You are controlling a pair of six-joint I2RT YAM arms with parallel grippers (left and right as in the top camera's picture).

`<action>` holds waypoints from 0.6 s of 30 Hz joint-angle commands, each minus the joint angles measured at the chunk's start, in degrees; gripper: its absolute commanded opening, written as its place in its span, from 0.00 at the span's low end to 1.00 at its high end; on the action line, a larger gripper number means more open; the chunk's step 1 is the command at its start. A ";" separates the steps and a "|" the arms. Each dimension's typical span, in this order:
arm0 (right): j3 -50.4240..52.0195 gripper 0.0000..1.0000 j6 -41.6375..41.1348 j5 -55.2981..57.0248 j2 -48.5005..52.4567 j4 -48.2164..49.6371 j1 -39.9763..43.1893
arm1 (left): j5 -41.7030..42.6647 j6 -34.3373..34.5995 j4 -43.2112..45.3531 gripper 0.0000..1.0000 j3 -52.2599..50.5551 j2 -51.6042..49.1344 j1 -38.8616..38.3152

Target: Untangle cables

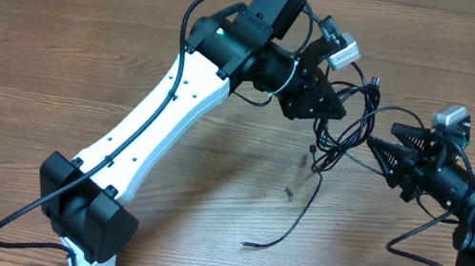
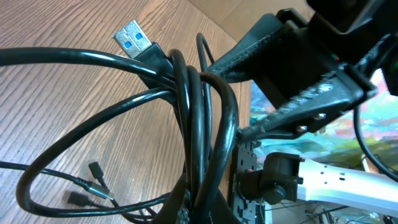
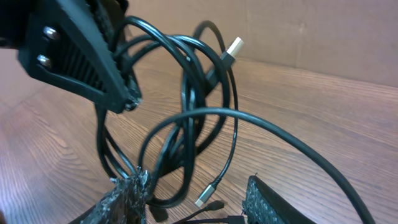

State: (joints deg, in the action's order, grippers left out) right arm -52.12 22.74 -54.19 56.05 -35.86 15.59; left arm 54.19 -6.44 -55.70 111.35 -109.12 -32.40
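Observation:
The cables [image 1: 352, 125] are a tangle of thin black cords hanging off the table between my two grippers. My left gripper [image 1: 327, 106] is shut on the bundle; in the left wrist view the cords [image 2: 199, 124] run down into its jaws [image 2: 200, 210]. A blue USB-A plug [image 2: 133, 36] sticks out at the top, and small plugs [image 2: 93, 182] hang below. My right gripper [image 1: 381, 153] is open and points left at the tangle. In the right wrist view its jaws [image 3: 199, 200] are wide apart, with loops [image 3: 186, 118] draped against the left finger and a silver plug [image 3: 206, 196] hanging between the fingers.
One loose cable tail [image 1: 291, 227] trails from the tangle down onto the wooden table [image 1: 59, 45]. Small dark specks [image 1: 290, 193] lie on the wood below the tangle. A brown cardboard wall [image 3: 323, 31] stands behind the table.

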 commanded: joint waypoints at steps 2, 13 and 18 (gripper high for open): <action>-0.76 0.52 0.48 -2.49 -0.15 0.59 -0.15 | 2.10 -1.25 0.63 0.04 0.57 -0.28 -1.70; -0.76 0.13 0.50 -2.40 -0.15 0.87 -0.13 | 2.78 -1.29 1.07 0.04 0.57 -0.28 -4.42; -0.76 0.04 0.46 -2.43 -0.15 0.81 -0.13 | 1.79 -1.27 1.14 0.04 0.57 -0.28 -3.61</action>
State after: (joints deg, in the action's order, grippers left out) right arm -52.12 22.57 -55.37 56.05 -35.22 15.70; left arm 55.27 -6.52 -54.85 111.35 -109.12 -36.60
